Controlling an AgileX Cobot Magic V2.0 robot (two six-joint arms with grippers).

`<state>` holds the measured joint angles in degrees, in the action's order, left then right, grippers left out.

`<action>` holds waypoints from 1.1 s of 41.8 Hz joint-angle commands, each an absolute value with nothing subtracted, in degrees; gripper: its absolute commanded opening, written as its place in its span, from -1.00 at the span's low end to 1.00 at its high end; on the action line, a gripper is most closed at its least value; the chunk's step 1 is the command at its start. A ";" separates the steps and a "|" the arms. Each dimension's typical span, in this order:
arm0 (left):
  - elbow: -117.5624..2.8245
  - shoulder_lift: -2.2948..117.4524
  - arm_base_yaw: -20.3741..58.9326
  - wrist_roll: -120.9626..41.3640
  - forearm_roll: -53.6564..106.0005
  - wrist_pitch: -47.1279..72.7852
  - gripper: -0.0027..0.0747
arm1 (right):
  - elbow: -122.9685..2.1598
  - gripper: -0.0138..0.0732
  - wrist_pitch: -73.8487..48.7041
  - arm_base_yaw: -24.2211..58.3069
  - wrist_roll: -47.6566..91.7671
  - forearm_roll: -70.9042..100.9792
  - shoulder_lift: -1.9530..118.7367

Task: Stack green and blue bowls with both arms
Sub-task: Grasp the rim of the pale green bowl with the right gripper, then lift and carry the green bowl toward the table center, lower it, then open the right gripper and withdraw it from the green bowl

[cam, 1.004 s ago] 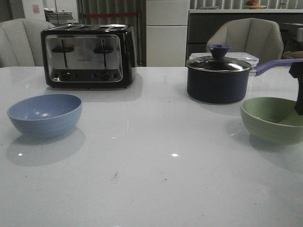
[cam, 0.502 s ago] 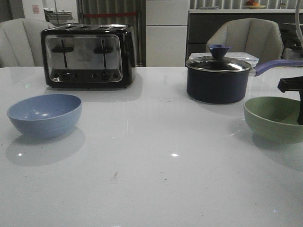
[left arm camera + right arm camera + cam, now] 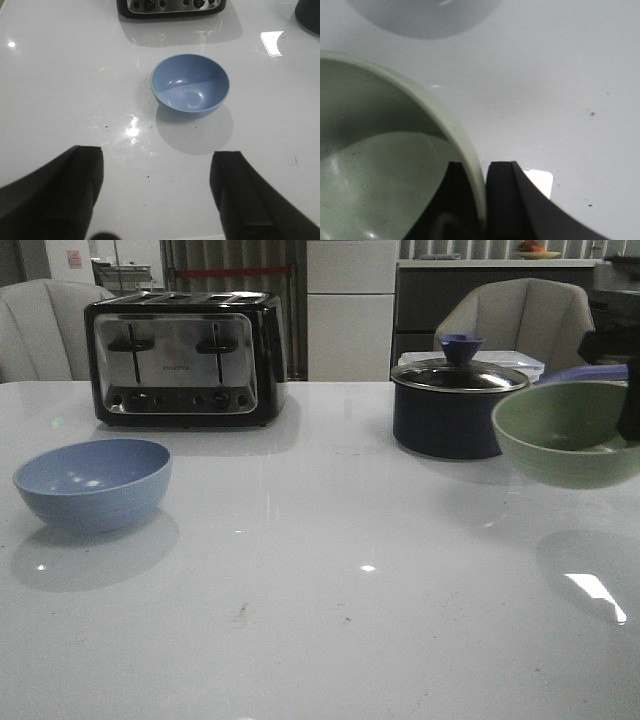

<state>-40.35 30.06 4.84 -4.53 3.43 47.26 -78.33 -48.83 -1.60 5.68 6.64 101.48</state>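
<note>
The dusty blue bowl stands upright on the white table at the left. In the left wrist view it lies ahead of my left gripper, which is open, apart from the bowl, with bare table between its fingers. The pale green bowl hangs above the table at the right, tilted toward the camera. My right gripper is shut on its rim, one finger inside the bowl and one outside. In the front view only a dark bit of that gripper shows at the right edge.
A black and chrome toaster stands at the back left. A dark navy saucepan with a glass lid is at the back right, just behind the raised green bowl. A clear container and two chairs lie beyond the table.
The green bowl has come up off the table in my right gripper and shifted slightly left; its shadow now lies on bare table. The blue bowl has not moved.
</note>
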 commanded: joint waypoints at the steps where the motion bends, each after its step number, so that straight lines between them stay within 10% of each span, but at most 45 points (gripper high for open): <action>1: -41.92 30.75 4.77 -4.04 3.74 42.93 0.38 | -79.50 -0.56 -48.68 2.80 8.22 9.61 96.05; 27: -41.92 30.75 4.77 -4.04 3.74 42.63 0.38 | -78.82 -0.54 -43.46 26.44 10.00 15.30 106.33; 46: -41.92 30.75 4.77 -4.04 3.74 42.76 0.38 | -79.56 0.37 -41.35 26.44 10.00 15.18 106.24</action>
